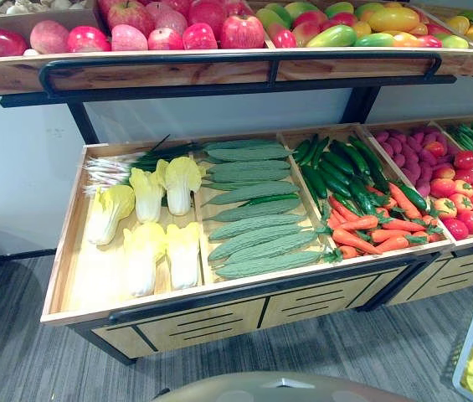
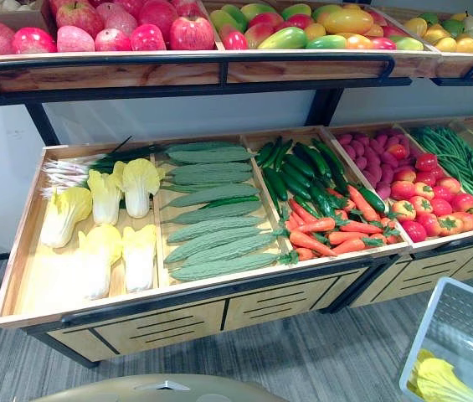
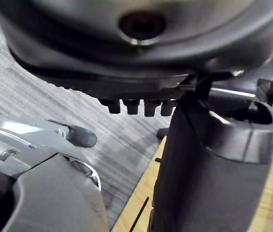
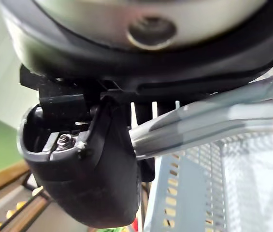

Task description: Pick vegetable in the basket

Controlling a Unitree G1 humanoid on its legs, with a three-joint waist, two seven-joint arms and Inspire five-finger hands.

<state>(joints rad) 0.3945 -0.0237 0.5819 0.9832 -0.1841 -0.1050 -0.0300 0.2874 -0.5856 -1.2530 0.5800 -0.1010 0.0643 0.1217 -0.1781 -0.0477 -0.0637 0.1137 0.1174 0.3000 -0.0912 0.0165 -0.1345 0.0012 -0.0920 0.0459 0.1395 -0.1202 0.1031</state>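
Closest in, low at the robot's right side, hangs the pale mesh basket (image 2: 462, 335), with one yellow Chinese cabbage (image 2: 441, 381) already lying in its bottom. The right hand (image 4: 88, 169) carries it: the thumb is curled under the grey handle (image 4: 213, 121) and the fingers are hooked over it, so that hand is taken up.

The left hand (image 3: 213, 159) hangs low beside the wooden edge of the stand (image 1: 77, 310), over the grey floor (image 3: 39, 87). It holds nothing, and its fingers (image 3: 132, 105) look straight and relaxed, though only their short ends show.

What matters for the reach is the side. The loose Chinese cabbages (image 1: 146, 194) lie in the leftmost compartment of the sloping lower tray, on the free left arm's side and well apart from the basket. Their long axes run roughly front to back up the slope, white stems toward the front and leafy tips toward the rear. The front pair (image 1: 183, 255) lies nearest the tray's front rail, so I'd judge one of those the easiest to take, approached from above and across its width.

The bumpy cucumbers (image 1: 257, 226) lie crosswise in the next compartment, with carrots (image 1: 370, 230) beyond them toward the basket side
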